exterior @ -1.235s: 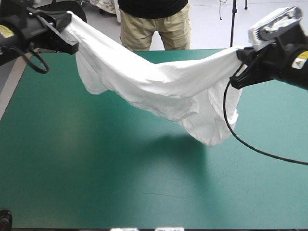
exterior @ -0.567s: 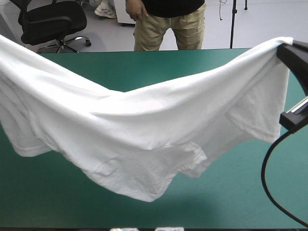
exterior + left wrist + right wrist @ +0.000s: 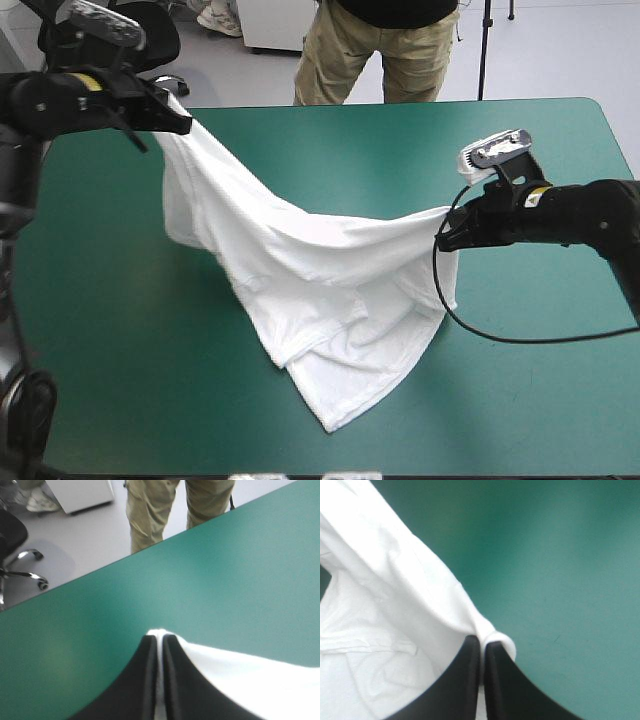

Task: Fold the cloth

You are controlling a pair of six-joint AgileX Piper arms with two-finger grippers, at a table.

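Two edges of the T-shirt [image 3: 300, 270] sit clamped in your left gripper [image 3: 186, 124] and right gripper [image 3: 441, 240], so draw them apart evenly before laying it flat.

No word, number or brand can be read in any view. The left arm's yellow sticker [image 3: 88, 82] and the right arm's yellow sticker [image 3: 540, 197] carry markings that are too small to make out.
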